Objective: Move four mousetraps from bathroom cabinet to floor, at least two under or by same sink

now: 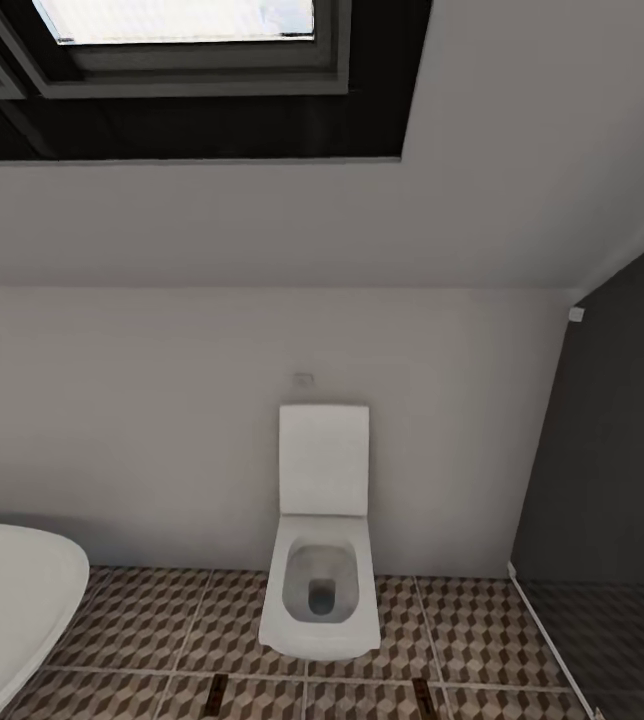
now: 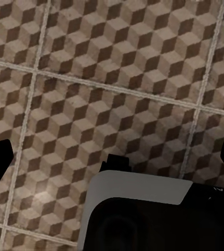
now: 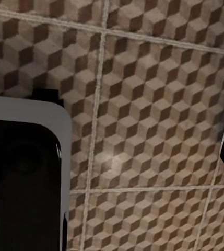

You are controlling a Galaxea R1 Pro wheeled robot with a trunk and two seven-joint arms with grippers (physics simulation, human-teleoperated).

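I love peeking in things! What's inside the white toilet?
The toilet has its lid up against the wall. Inside the bowl you can see a grey hollow with a darker drain hole at the bottom. Nothing else shows in it. Further down the drain is hidden.

You face a pale wall (image 1: 162,420) with a white toilet (image 1: 322,560) set against it, lid up, bowl open toward you. A small plate (image 1: 304,380) sits on the wall just above the lid. To your left, the rounded white rim of a tub (image 1: 12,600) curves in. To your right stands a dark grey panel (image 1: 612,450). Overhead, the ceiling (image 1: 482,200) slopes down from a dark-framed skylight (image 1: 177,20), bright with daylight. Under you the floor (image 1: 152,620) is tiled in brown, beige and cream cubes with pale grout.
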